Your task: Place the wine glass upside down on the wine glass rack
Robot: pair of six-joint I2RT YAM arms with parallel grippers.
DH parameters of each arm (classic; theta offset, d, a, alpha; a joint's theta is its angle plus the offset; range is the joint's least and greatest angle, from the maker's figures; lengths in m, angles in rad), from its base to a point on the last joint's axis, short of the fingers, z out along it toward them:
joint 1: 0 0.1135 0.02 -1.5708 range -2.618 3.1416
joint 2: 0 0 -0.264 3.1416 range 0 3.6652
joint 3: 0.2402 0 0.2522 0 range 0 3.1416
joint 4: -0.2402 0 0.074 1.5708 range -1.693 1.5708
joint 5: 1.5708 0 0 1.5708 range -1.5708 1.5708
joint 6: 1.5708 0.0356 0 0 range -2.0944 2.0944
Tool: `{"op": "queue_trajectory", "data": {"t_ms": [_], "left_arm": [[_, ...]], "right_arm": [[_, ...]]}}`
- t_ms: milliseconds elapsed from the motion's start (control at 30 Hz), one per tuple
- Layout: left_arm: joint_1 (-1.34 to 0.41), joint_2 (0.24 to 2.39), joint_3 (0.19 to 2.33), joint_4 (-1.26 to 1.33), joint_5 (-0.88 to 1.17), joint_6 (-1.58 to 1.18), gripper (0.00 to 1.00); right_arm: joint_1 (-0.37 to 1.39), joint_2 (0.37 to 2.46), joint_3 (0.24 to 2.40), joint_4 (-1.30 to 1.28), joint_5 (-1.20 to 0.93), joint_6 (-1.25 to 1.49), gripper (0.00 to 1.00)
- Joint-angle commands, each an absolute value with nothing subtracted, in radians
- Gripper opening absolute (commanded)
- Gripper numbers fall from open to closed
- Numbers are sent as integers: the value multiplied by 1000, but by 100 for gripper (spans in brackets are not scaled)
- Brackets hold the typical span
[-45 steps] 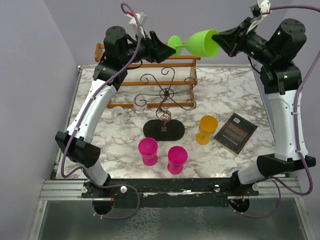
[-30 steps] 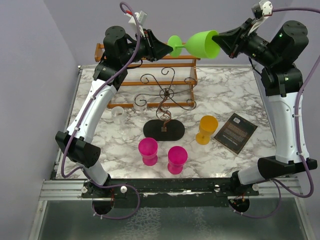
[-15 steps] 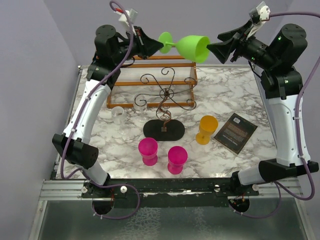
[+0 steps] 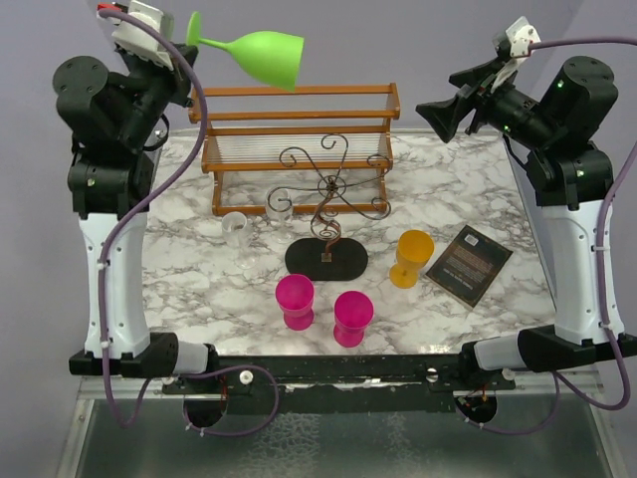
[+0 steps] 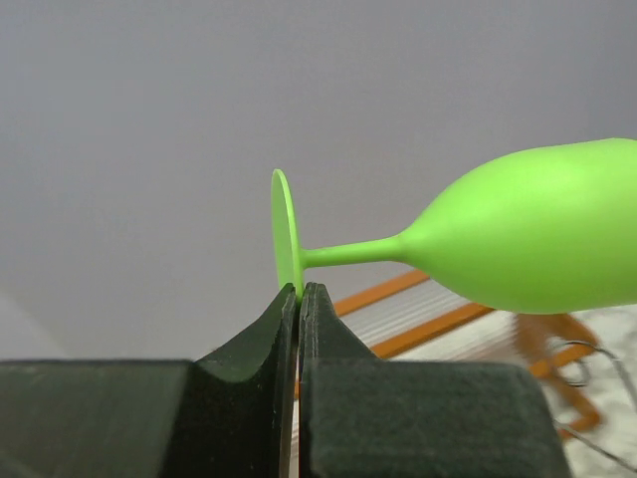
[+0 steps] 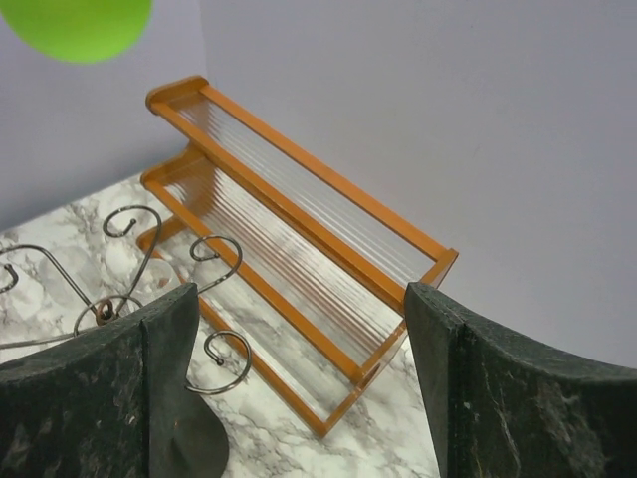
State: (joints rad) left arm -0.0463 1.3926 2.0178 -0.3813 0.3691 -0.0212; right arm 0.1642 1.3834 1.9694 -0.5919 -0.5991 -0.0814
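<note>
Two pincers seen from above. My left pincer [image 4: 179,58], raised high at the back left, pinches the foot of the green wine glass [image 4: 267,56]. The glass lies sideways in the air, well above the wine glass rack [image 4: 326,261] on the marble table [image 4: 478,189]. My right pincer [image 4: 448,96] is spread and holds nothing.

Left wrist: both fingers [image 5: 249,344] are pressed onto the foot's rim.

Right wrist: the jaws stand wide apart, with the wooden slatted shelf [image 6: 299,189] beyond them and the rack's scrolls at lower left.
</note>
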Motion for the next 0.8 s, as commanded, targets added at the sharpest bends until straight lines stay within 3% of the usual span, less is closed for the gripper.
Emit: {"op": "queue_trajectory", "data": {"t_ms": [0,200,533,767], "left_arm": [[-46,1324,2075,-517,87,365,0],[-47,1287,2057,-644,-40,704,0],[-107,1288,1971,-926,130,1097,0],[-204,1300,1878,-993,234,1218,0]], "right_arm": [[169,1377,1950,-690,-590,-182,84],[169,1351,1896,-706,-570,-238,84],[169,1305,1817,-703,-555,-281,85],[169,1281,1772,-696,-561,-288,85]]}}
